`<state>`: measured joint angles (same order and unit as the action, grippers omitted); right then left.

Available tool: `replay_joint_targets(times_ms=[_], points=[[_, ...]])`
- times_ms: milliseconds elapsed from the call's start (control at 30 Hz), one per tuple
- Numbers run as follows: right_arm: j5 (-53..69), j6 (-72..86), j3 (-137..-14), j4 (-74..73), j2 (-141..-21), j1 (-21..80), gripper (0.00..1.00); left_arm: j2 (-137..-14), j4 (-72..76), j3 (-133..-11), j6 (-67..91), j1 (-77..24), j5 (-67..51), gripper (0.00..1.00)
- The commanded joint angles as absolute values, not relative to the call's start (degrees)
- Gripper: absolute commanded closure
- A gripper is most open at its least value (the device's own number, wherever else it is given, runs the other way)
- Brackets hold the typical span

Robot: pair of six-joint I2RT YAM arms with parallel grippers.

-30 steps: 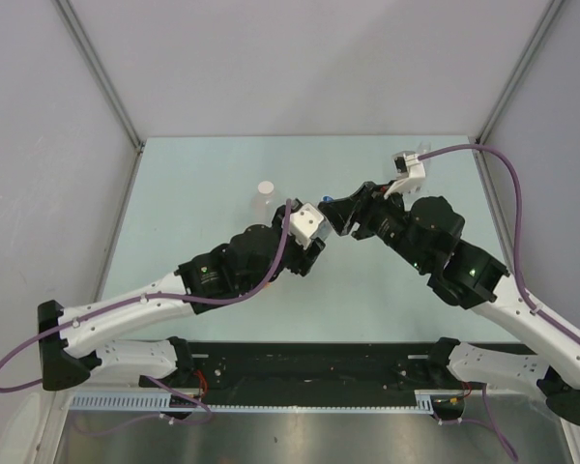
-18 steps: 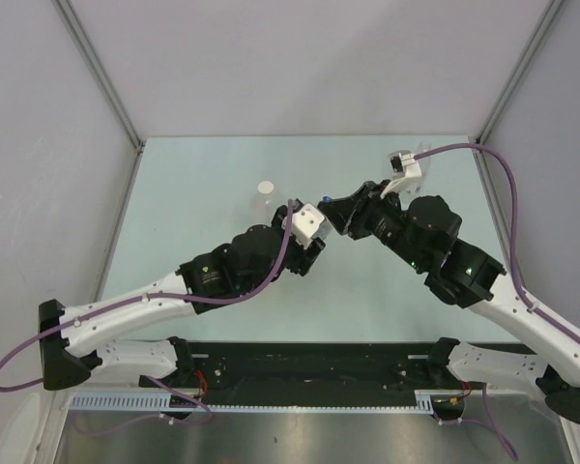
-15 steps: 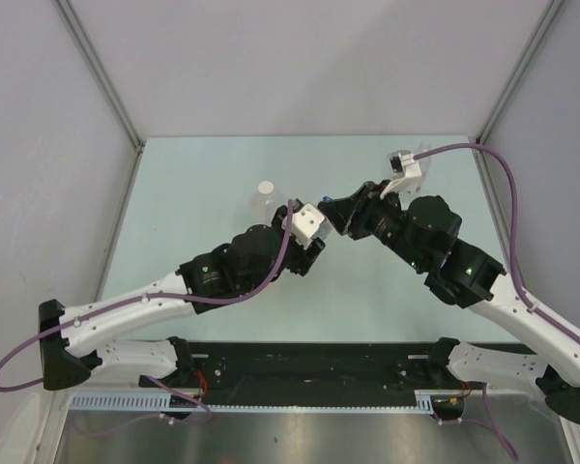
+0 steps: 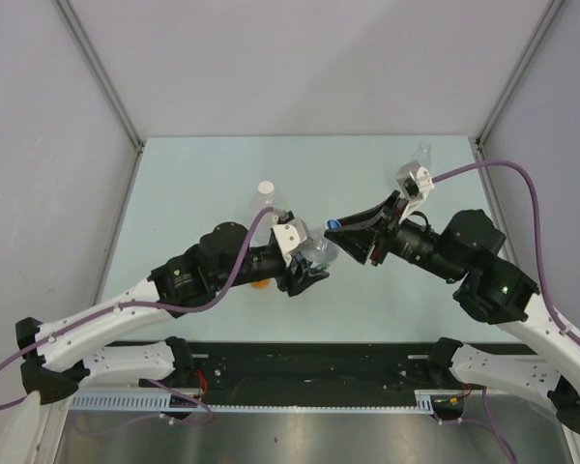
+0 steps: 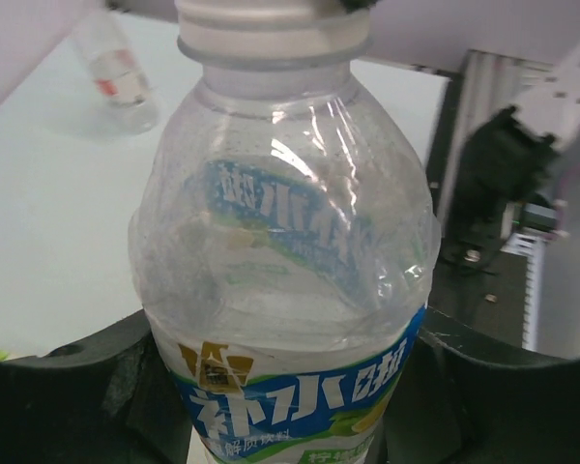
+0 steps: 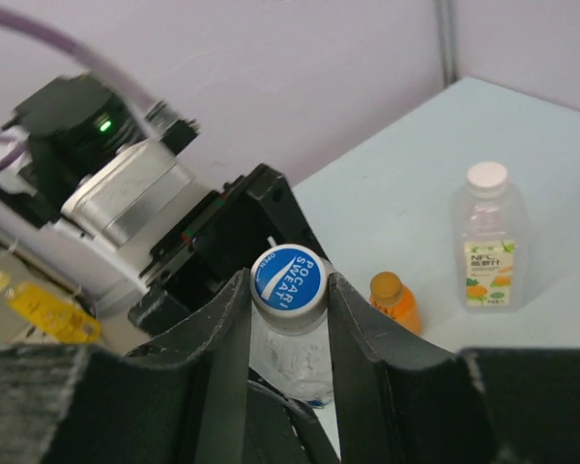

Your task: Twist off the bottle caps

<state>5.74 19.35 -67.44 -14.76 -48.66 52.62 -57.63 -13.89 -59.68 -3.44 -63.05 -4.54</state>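
My left gripper (image 4: 307, 263) is shut on the body of the clear bottle with the blue label (image 5: 280, 251), holding it tilted above the table. Its jaws press the label from both sides in the left wrist view (image 5: 280, 411). My right gripper (image 4: 336, 230) is shut on that bottle's blue cap with the white mark (image 6: 288, 275), one finger on each side (image 6: 288, 290). The largest bottle (image 6: 488, 242), with a yellow label and a white cap (image 6: 487, 176), stands on the table behind (image 4: 264, 198). A small slim clear bottle (image 5: 116, 72) stands farther off.
A small orange bottle (image 6: 394, 302) stands on the table under the left arm, also seen from above (image 4: 261, 283). The pale green table (image 4: 203, 174) is bounded by grey walls at the back and sides. A black rail (image 4: 309, 362) runs along the near edge.
The left arm has drawn back slightly toward the near edge and up. The right arm has swung out to the right. The blue-label bottle now shows tilted between the two grippers.
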Motion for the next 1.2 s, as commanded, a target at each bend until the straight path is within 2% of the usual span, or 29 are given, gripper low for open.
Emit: replay_joint_targets(times_ms=[0, 233, 500, 900, 1167], points=[[14.13, 10.91, -66.89, -15.47, -45.88, 51.07, 1.00, -55.02, -12.66, -62.75, -3.34, -61.09, -28.01, 1.00], [32.15, 7.65, -66.09, -15.47, -42.89, 49.40, 1.00, -55.54, -10.46, -64.42, 1.93, -56.44, -49.71, 1.00], [48.83, 6.68, -66.09, -13.71, -42.19, 45.88, 1.00, -58.45, -9.23, -66.01, 5.18, -54.32, -62.91, 1.00], [67.75, 9.23, -66.09, -7.92, -42.89, 40.78, 1.00, -57.74, -0.26, -63.02, 10.72, -52.65, -71.37, 1.00], [70.14, 8.79, -66.09, -7.82, -43.59, 40.25, 1.00, -57.57, -1.05, -63.19, 9.41, -52.65, -70.84, 1.00]])
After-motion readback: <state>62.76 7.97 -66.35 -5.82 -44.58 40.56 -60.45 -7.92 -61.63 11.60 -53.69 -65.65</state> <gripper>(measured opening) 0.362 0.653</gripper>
